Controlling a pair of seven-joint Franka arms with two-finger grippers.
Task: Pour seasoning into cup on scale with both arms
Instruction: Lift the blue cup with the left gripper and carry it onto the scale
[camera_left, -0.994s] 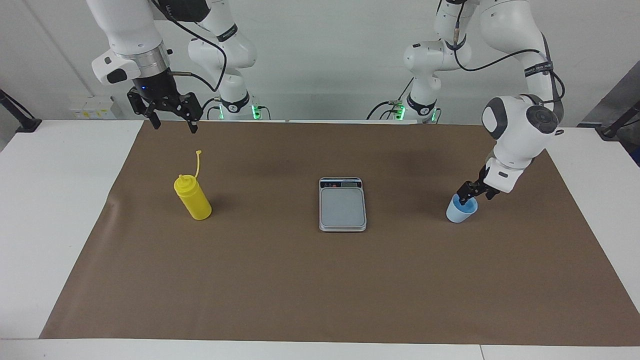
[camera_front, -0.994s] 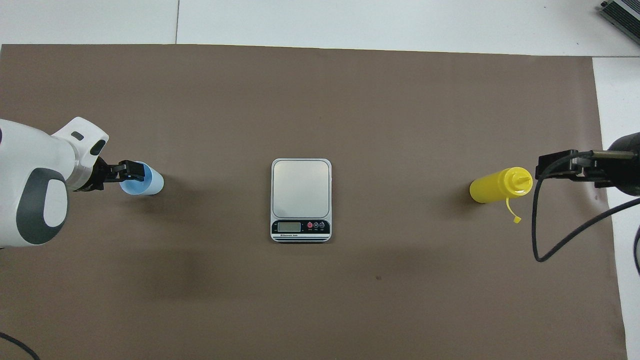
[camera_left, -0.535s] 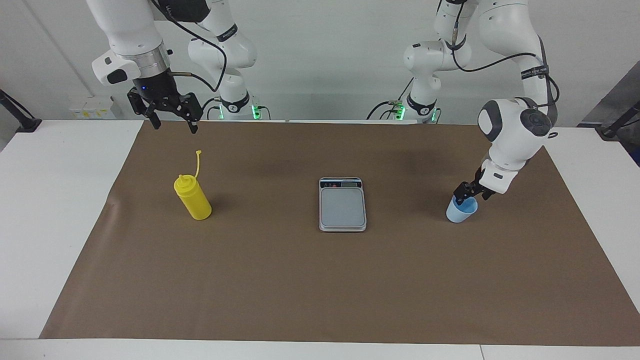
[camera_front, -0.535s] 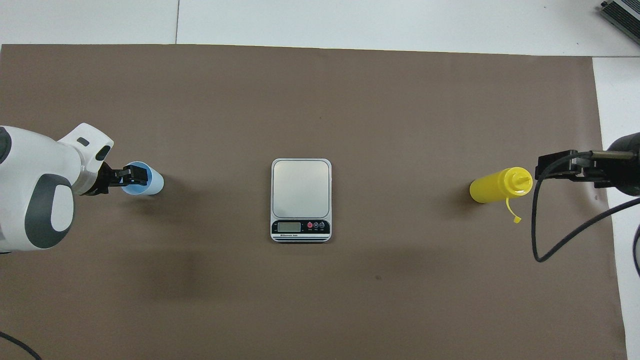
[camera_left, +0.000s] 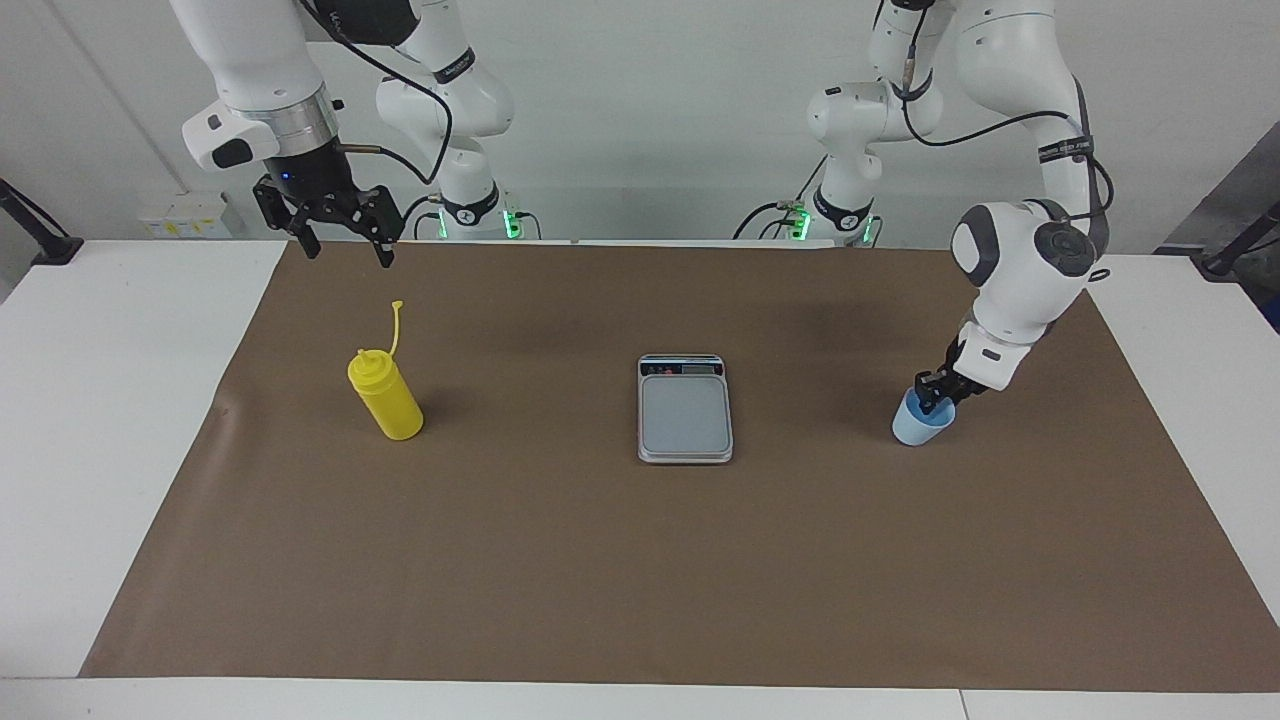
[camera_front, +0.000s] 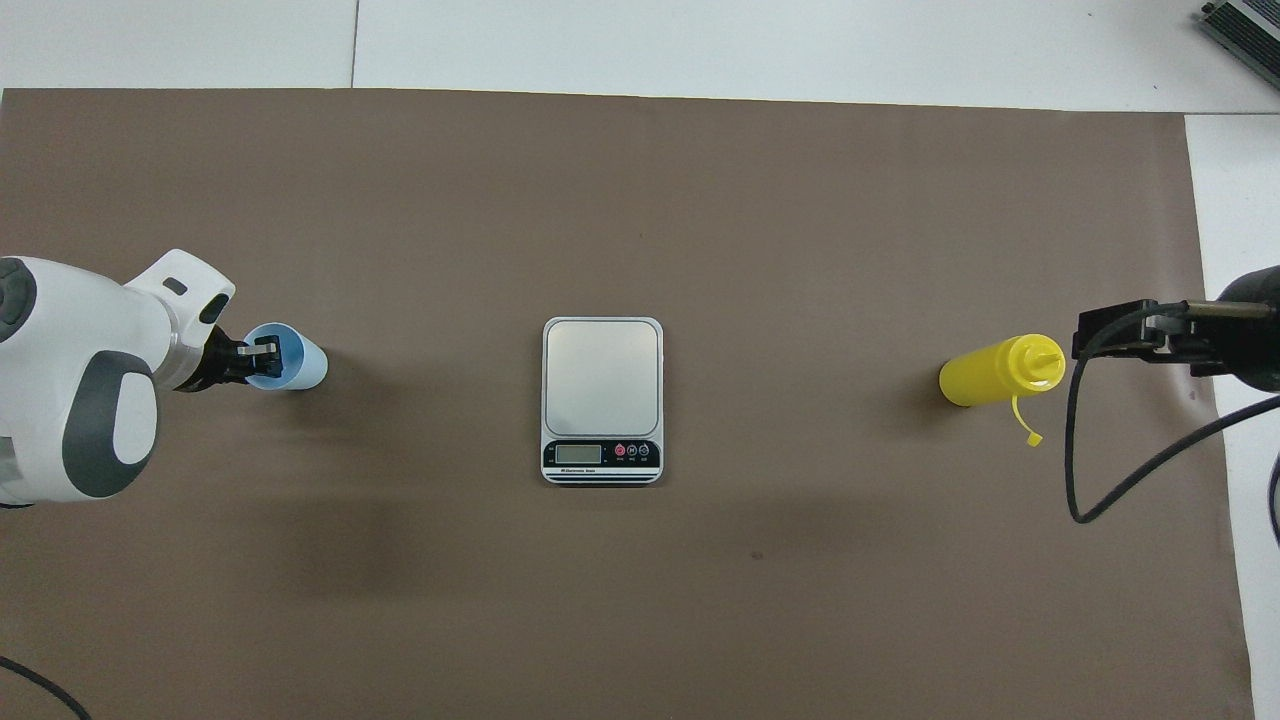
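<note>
- Brown paper mat (camera_left: 640, 560) covers a white table (camera_left: 90, 420).
- Blue cup (camera_left: 918, 424) stands toward the left arm's end; the left gripper (camera_left: 936, 390) is closing on its rim, one finger inside.
- Kitchen scale (camera_left: 685, 410) lies mid-mat, bare.
- Yellow squeeze bottle (camera_left: 388, 396) stands upright toward the right arm's end.
- Right gripper (camera_left: 347, 248) hangs above the mat, fingers apart.

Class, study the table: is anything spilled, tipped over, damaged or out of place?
Nothing stands out. The yellow bottle, scale and blue cup all stand upright and apart on the brown mat, with no spill visible.
</note>
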